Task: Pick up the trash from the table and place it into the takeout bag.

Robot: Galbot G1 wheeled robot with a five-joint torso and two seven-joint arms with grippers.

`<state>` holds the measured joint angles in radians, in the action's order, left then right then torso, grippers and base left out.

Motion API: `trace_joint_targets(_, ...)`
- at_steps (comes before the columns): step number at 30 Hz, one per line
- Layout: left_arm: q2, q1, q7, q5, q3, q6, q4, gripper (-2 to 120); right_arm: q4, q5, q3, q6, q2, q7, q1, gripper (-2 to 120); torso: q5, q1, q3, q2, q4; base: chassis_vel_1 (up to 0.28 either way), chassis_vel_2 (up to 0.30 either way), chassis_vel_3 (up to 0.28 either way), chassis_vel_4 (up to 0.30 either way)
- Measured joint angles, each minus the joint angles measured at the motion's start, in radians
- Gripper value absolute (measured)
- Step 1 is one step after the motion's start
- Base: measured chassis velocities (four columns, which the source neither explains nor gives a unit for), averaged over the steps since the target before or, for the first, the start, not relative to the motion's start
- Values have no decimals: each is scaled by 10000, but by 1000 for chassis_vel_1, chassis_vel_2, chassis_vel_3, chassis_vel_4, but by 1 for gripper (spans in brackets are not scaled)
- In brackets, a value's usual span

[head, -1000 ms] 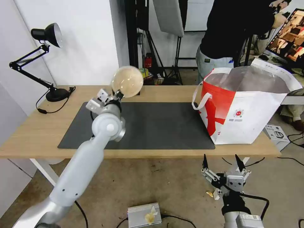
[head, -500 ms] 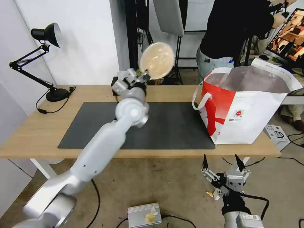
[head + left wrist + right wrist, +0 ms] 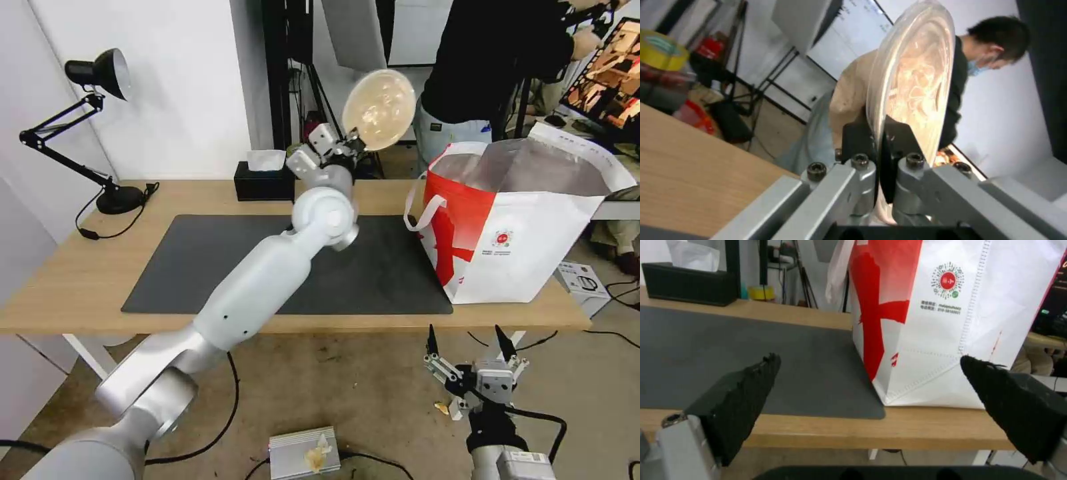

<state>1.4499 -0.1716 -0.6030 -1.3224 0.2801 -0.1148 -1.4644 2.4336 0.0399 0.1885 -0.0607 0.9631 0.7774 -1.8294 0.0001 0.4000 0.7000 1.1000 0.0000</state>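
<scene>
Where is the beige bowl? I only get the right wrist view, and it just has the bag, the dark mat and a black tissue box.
Observer: The left pincer holds the beige bowl in the air beyond the table, to the left of the takeout bag.
Operator: Is it flat like a plate?
Observer: No, it stands on edge, with the fingers clamped on its rim.
Operator: My right pincer is open with nothing in it. Is the bag open on top?
Observer: Yes, its mouth is wide open and the silver lining shows.
</scene>
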Motion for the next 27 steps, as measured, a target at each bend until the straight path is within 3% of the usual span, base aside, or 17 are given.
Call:
trace_joint_targets(2,10,13,23,-4,17,-2,14,0,0,1,0,0,0,0,0,100,0,0,0,1,0,0,0,0,0)
trace_joint_targets(7,533,326,789,-56,569,-153,431,0,0,0,0,0,0,0,0,100,0,0,0,0,0,0,0,0,0)
trace_joint_targets(15,1047,670,1239,128,1152,-205,1075,0,0,0,0,0,0,0,0,100,1,0,0,0,0,0,0,0,0)
trace_joint_targets(27,1154,592,2382,-47,1897,-139,1344,0,0,0,0,0,0,0,0,100,-1,0,-1,0,0,0,0,0,0)
